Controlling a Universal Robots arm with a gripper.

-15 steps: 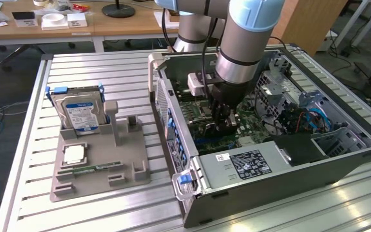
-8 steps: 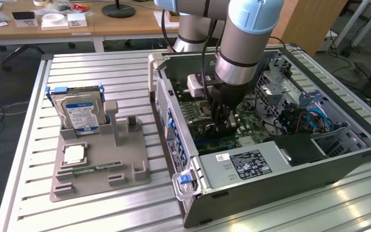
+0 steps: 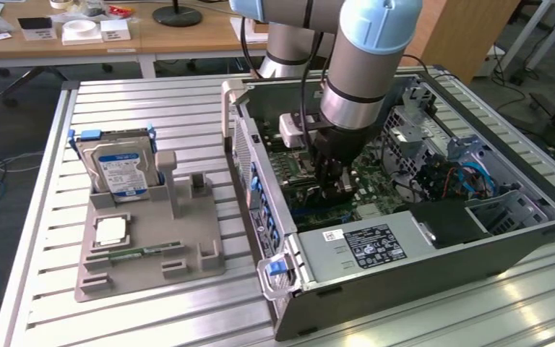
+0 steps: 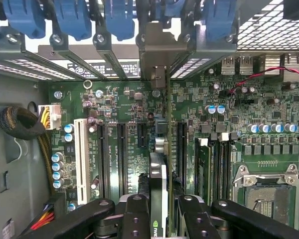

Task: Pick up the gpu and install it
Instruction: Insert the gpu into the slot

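Note:
The gpu (image 4: pixel 158 186) stands on edge between my gripper's (image 4: pixel 162 215) two black fingers (image 4: pixel 134 214), which are shut on it. Its silver bracket (image 4: pixel 157 55) reaches the case's rear slot openings, under the blue latches (image 4: pixel 119 17). The card sits low over the green motherboard (image 4: pixel 124 104), in line with the long black expansion slots (image 4: pixel 120 149); I cannot tell whether it is seated. In the exterior view the gripper (image 3: pixel 332 184) reaches down inside the open computer case (image 3: pixel 432 264), over the motherboard.
A grey holder (image 3: pixel 147 249) at the exterior view's left carries a silver hard drive with a blue label (image 3: pixel 118 170), a small square chip (image 3: pixel 112 231) and a green memory stick (image 3: pixel 141 253). Inside the case are the power supply (image 3: pixel 369 246), cables (image 3: pixel 456 181), memory modules (image 4: pixel 204 169) and the processor socket (image 4: pixel 269 191).

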